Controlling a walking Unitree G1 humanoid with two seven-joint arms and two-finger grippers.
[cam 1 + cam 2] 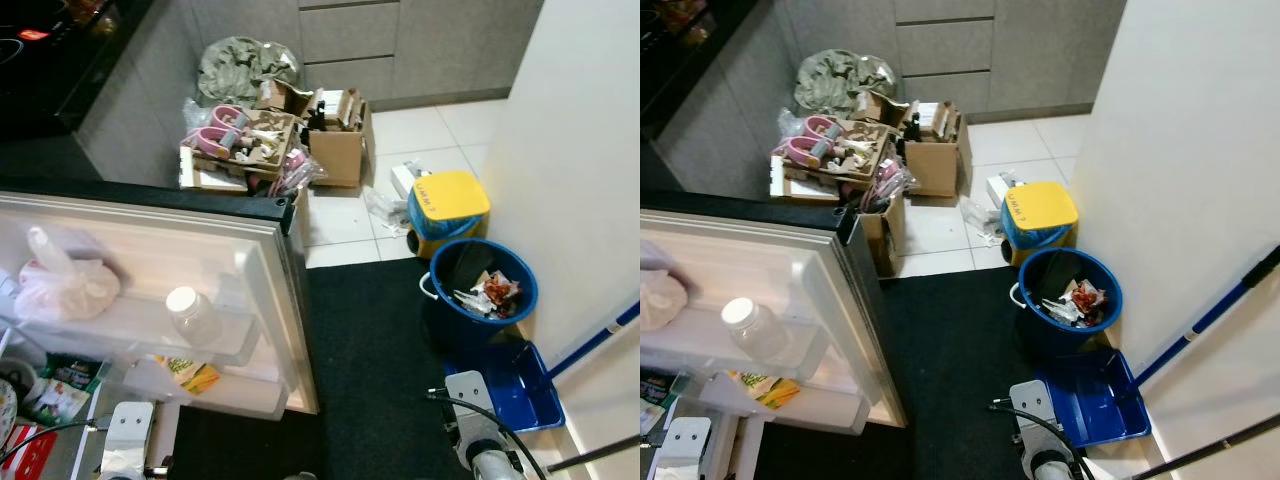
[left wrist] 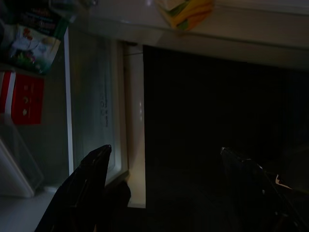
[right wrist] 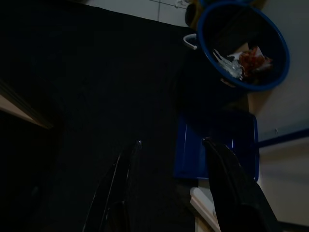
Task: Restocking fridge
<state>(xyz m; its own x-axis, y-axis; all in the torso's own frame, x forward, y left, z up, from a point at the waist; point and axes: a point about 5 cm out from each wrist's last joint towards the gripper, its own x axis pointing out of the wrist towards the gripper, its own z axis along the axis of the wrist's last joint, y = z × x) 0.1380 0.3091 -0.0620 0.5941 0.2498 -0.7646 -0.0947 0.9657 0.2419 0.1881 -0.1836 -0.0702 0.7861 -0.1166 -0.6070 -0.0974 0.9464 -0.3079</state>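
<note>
Left tool (image 2: 161,159) spread, empty, beside fridge door (image 1: 268,290) edge, black mat (image 1: 375,370) alongside

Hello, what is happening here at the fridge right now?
The robot stands at the open fridge door, looking down. Both arms hang low; the left pincer and right pincer are open and hold nothing. A jar and a plastic bag sit on the door shelf. A blue bin stands by the wall.

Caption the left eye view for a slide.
Open fridge door with jar and bag on shelf; blue bin on right.
</note>
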